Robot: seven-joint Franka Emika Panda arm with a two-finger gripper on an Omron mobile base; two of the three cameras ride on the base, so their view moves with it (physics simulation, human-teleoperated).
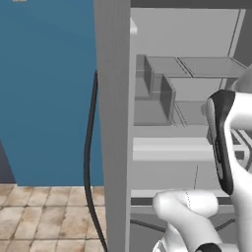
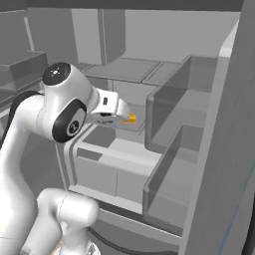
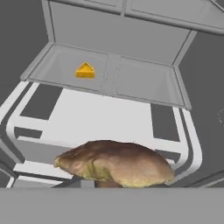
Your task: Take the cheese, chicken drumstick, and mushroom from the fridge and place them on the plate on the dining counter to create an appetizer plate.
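My gripper is inside the open fridge, just in front of a middle shelf. It is shut on the mushroom, a tan-brown cap that sits close up at the bottom of the hand view and hides the fingertips. The cheese, a small yellow wedge, lies on the left half of the shelf beyond the mushroom. From the right base view the cheese sits just past the hand. The chicken drumstick, the plate and the dining counter are out of view.
Grey door bins stand to the right of the arm. White drawers lie below the shelf. The fridge's open door rises left of the arm, with a blue wall and tiled floor beyond.
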